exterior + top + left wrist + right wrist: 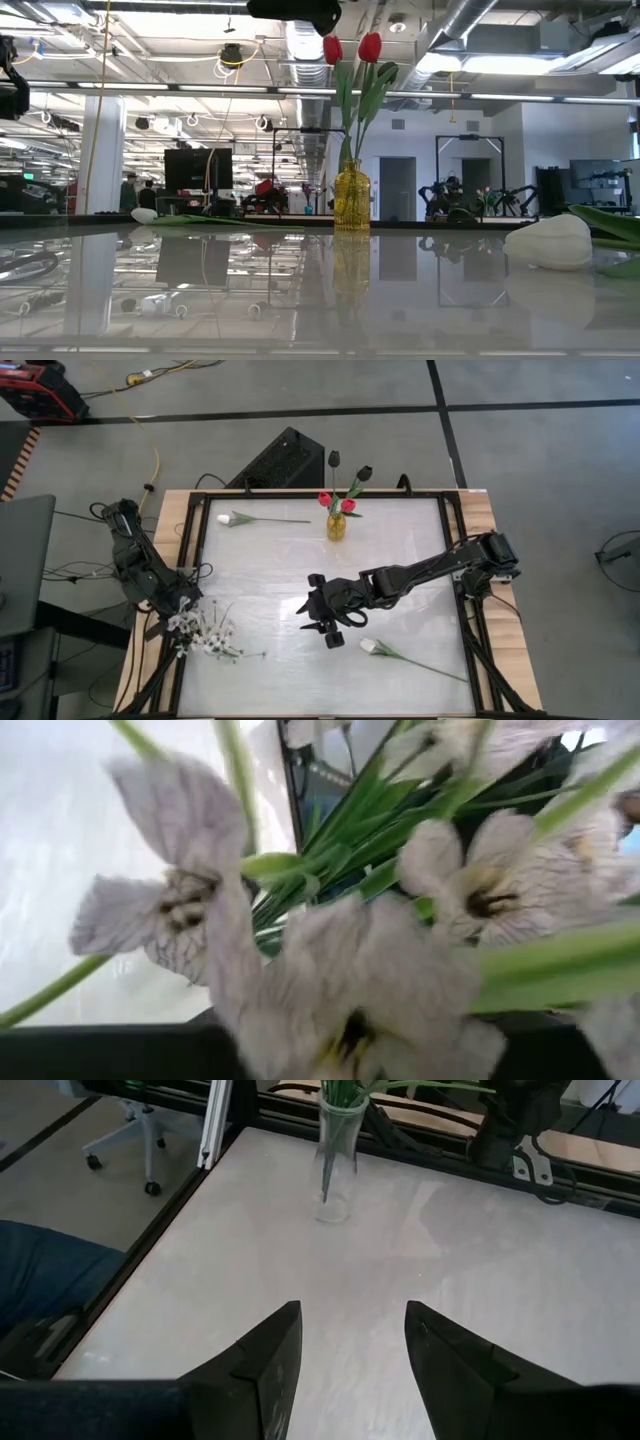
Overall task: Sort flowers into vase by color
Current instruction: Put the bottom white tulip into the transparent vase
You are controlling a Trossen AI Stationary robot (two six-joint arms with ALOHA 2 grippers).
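A yellow-amber vase (336, 526) stands at the table's far edge, also in the low view (352, 198). It holds red tulips (325, 500) (333, 48) and black tulips (364, 473). One white tulip (235, 518) lies flat at the far left. Another white tulip (375, 647) (550, 240) lies at the near right. A spray of white blossoms (205, 635) (340, 970) stands in a clear glass vase (335, 1165) at the near left. My left gripper (165, 615) is right at the spray. My right gripper (322, 615) (350, 1350) is open and empty over the table's middle, pointing left.
A dark metal frame (195, 560) runs around the white table top. A black box (280, 460) and cables lie on the floor beyond the far edge. Bare table lies between the right gripper and the clear vase.
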